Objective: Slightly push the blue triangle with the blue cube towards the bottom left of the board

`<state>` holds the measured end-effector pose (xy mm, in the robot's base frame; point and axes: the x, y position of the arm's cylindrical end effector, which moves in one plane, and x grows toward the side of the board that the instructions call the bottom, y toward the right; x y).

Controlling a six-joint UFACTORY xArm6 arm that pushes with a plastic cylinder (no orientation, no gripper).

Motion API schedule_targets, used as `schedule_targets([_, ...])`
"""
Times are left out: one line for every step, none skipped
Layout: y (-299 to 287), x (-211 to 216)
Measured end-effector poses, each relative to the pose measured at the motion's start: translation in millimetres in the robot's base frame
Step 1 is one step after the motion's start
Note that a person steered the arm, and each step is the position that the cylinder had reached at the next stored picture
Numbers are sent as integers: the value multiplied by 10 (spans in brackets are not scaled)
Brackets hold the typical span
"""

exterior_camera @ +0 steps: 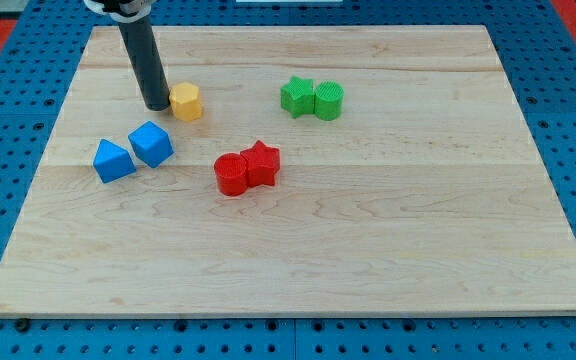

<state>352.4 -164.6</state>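
The blue triangle (114, 161) lies at the view's left on the wooden board (368, 250). The blue cube (151, 144) sits just to its upper right, touching it or nearly so. My tip (157, 105) is above the blue cube in the view, a short gap away from it. The tip stands right beside the left side of a yellow hexagonal block (186, 101), touching it or nearly so.
A red cylinder (232, 174) and a red star (261, 163) sit together near the board's middle. A green star (296, 96) and a green cylinder (329, 100) sit together toward the view's top. Blue pegboard surrounds the board.
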Motion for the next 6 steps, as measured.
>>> schedule_targets([29, 184])
schedule_targets([333, 185])
schedule_targets([621, 86])
schedule_targets([775, 59])
schedule_targets([662, 336])
schedule_targets([25, 462])
